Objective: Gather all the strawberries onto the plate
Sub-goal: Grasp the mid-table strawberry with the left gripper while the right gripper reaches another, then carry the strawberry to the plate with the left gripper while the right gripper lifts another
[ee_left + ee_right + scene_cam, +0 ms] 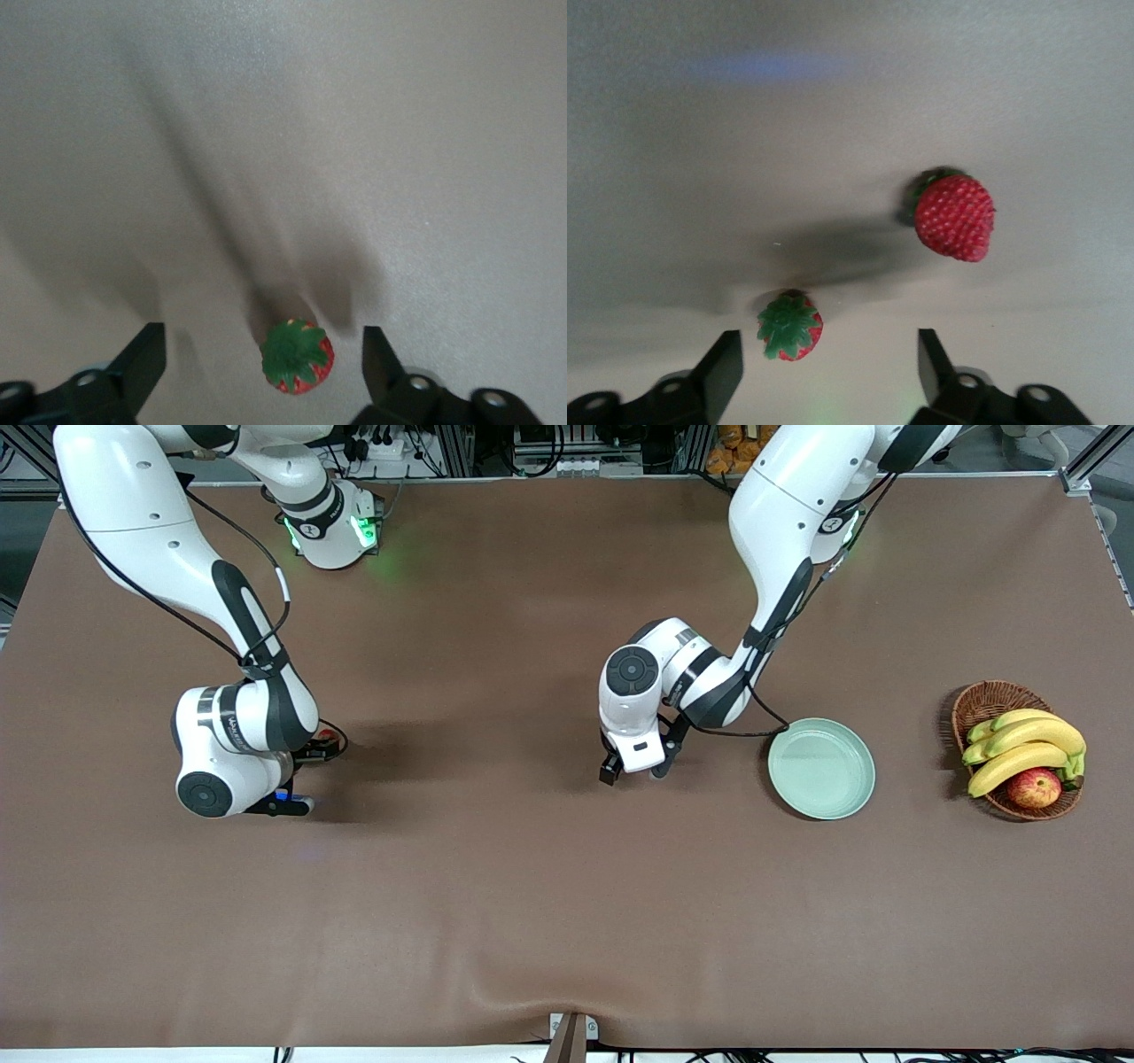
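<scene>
Now, left jaws: mine, spread wide, low over the desk, one strawberry between the tips, untouched.
Right jaws: mine, spread, low over the desk, second strawberry between the tips, third strawberry lying nearby.
Plate: on the desk beside my left jaws, no berries in it.
Basket: bananas, apple, at the left arm's end.

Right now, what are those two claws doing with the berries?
Left claw open, low around one strawberry, beside the empty plate. Right claw open over two strawberries. Nothing in the way.
</scene>
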Robot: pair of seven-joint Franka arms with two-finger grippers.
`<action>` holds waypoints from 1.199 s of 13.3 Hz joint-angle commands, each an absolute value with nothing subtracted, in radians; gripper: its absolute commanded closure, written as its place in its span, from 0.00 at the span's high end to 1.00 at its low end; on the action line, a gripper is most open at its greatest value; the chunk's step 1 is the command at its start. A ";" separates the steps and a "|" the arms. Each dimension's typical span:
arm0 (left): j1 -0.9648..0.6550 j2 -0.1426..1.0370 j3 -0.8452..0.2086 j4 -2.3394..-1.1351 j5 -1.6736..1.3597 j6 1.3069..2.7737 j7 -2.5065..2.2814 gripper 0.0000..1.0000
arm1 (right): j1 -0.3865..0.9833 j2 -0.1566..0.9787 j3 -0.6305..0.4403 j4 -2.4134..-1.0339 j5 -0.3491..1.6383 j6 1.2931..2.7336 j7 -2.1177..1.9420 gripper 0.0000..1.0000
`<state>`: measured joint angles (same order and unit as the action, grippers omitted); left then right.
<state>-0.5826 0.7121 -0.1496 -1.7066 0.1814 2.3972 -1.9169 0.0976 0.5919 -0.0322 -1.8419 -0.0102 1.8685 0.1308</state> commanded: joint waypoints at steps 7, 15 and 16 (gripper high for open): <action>-0.591 0.775 -0.146 -1.616 0.196 2.407 -1.967 0.42 | 0.103 0.603 -0.014 -1.867 -0.015 1.884 0.124 0.66; -0.522 0.675 -0.147 -1.589 0.206 2.309 -1.750 0.00 | 0.112 0.615 -0.014 -1.862 0.015 1.917 0.126 0.20; -0.502 0.635 -0.150 -1.594 0.196 2.265 -1.679 0.00 | 0.112 0.612 -0.014 -1.853 0.050 1.934 0.126 0.13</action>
